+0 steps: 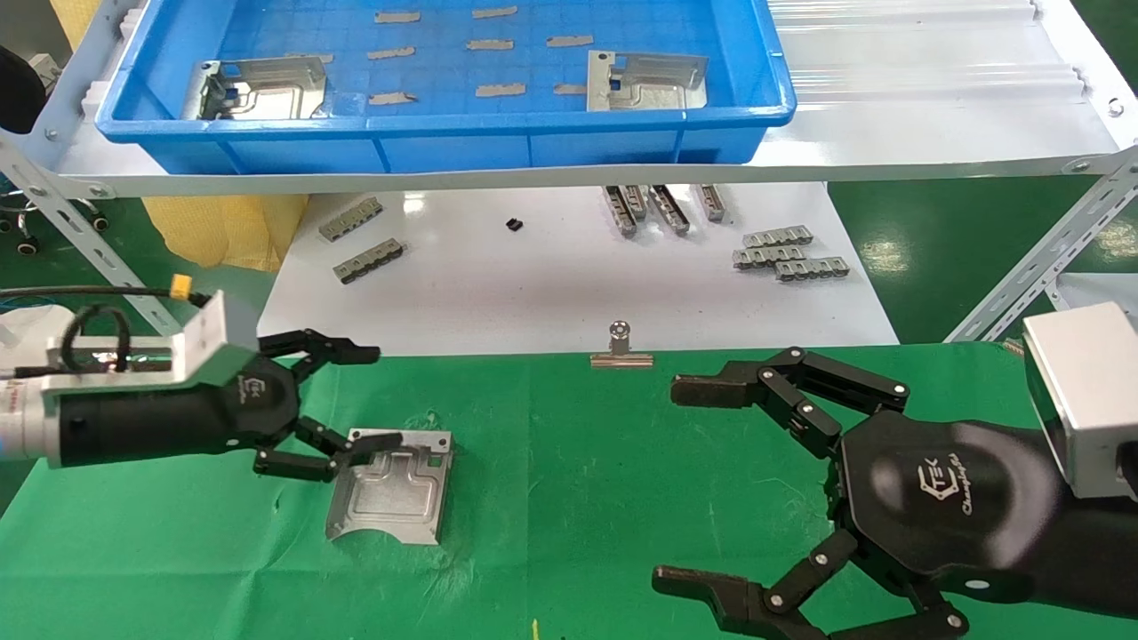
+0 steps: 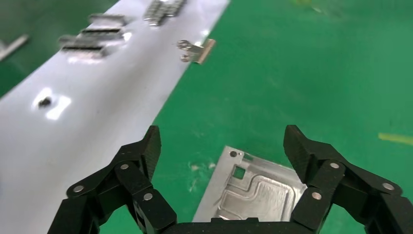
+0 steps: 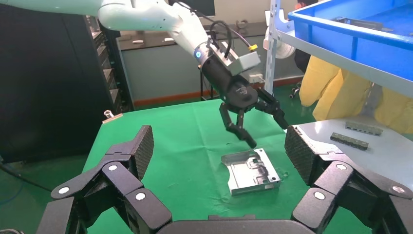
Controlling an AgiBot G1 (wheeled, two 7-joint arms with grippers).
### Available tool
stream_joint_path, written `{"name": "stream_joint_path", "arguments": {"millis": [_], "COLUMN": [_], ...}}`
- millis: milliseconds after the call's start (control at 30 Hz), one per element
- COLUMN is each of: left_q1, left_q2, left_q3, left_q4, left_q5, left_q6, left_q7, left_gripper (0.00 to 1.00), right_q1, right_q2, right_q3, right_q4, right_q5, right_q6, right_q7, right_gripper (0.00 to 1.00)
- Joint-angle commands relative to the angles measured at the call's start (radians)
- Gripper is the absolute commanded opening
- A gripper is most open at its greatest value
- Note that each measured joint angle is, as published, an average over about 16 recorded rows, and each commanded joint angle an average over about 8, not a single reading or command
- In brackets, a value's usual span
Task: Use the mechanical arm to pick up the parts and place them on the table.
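While my left pincer (image 1: 342,400) is hovering low over the green worktop (image 1: 569,498), its fingers are spread wide and gripping nothing. One silver part (image 1: 391,486) is lying flat on the cloth just below my lower fingertip (image 1: 378,442), which is sitting over the plate's far edge; whether it is touching the metal I cannot tell. In the left wrist view the same part (image 2: 255,187) is showing between my two open fingers, partly hidden under the palm.

My right pincer (image 1: 680,484) is hanging above the cloth off to the other side, well apart from that plate, and its fingers are also standing wide with nothing between them. From its wrist camera I am looking across at the left pincer (image 3: 260,127) poised over the part (image 3: 251,171).

Ahead of both pincers, a silver binder clip (image 1: 621,349) is gripping the far edge of the cloth where it is meeting the white tabletop (image 1: 533,284). Small grey toothed strips (image 1: 787,251) are lying scattered on that white surface. Higher up and farther away, a blue tray (image 1: 444,133) is resting on a shelf, and two more parts are lying inside it, one (image 1: 258,87) toward my left pincer's side and one (image 1: 647,80) toward my right pincer's side, with thin grey slivers (image 1: 493,44) between them.
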Motion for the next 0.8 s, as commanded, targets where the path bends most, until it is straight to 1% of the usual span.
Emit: {"name": "stream_joint_path", "arguments": {"millis": [33,800], "left_q1": [0.010,0.245], "left_q2": [-0.005,-0.135], "left_q3": [-0.008,-0.210], "left_q4": [-0.020,-0.493], "left_q5": [-0.005,-0.136], "left_q6": [-0.002,-0.040], "left_q7": [-0.012,-0.298], "left_gripper": [1.00,1.00], "right_q1": [0.000,0.000], "right_q2": [0.000,0.000], "right_q3": [0.000,0.000], "right_q4": [0.000,0.000], "right_q5": [0.000,0.000], "right_q6": [0.000,0.000], "right_q7": [0.000,0.000], "right_gripper": [1.00,1.00]}}
